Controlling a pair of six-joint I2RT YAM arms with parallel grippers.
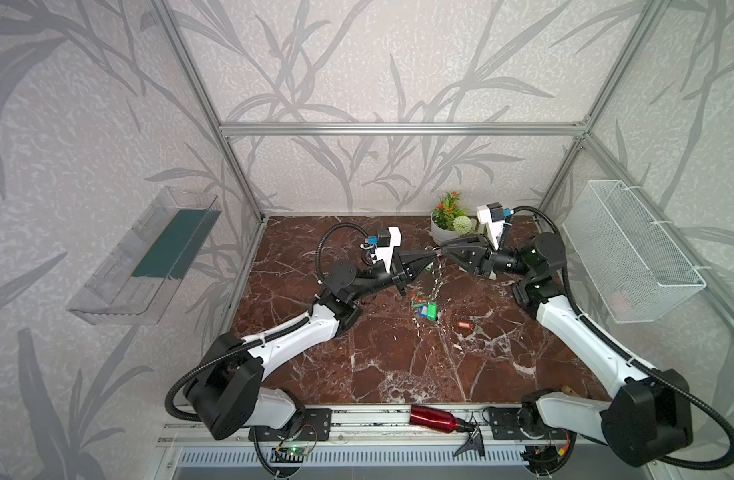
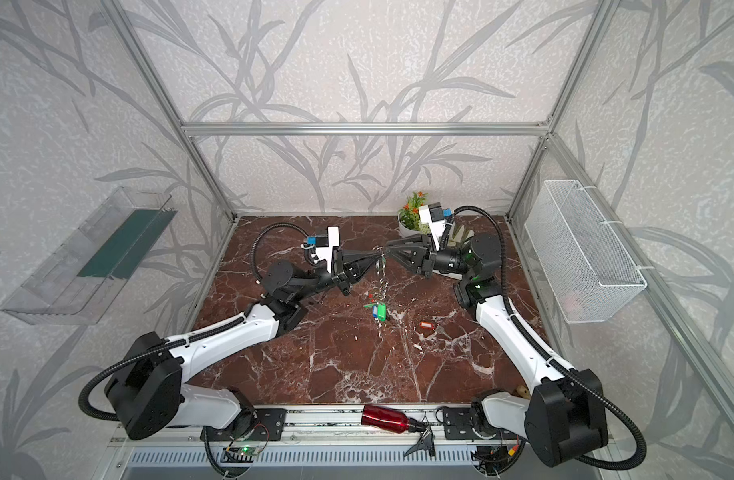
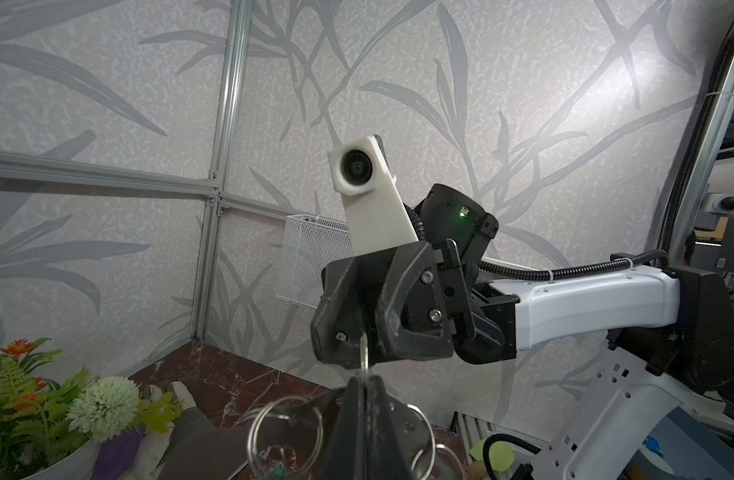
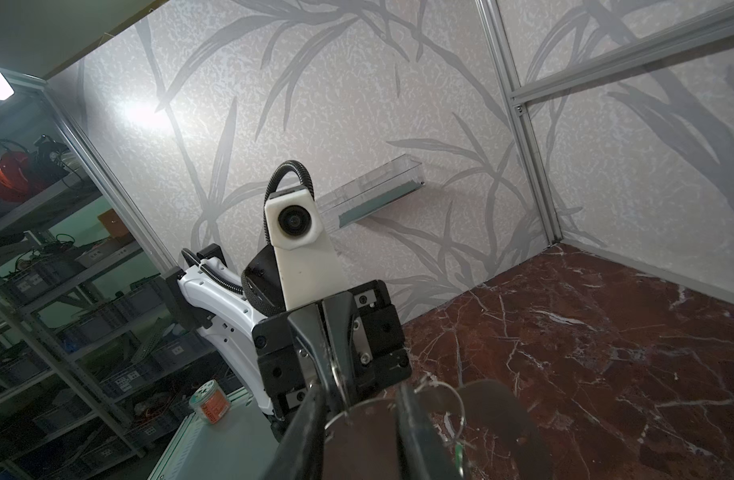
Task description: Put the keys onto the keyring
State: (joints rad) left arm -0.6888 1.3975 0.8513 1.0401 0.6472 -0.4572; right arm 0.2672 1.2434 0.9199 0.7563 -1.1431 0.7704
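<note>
**Nearly tip to tip, one end clamped**

In both top views the black left gripper and the black right gripper meet nose to nose just above the centre of the frame. Both are raised over the brown marble tabletop. The left gripper's jaws are pressed together on the upper edge of the flat grey oval keyring, which is rimmed with silver split rings. The keyring hangs straight below the two tips and shows only as a thin line of rings. Its lower end carries green and blue plastic tags and reaches down about to the marble; whether it touches cannot be told.

In the right wrist view the right gripper's fingers stand narrowly apart, with the plate's edge and a split ring between them. Whether they pinch either one cannot be told.

The small loose key, on a red-orange plastic tag, lies flat on the marble. It is to the lower right of the hanging tags, well apart from both grippers.
</note>
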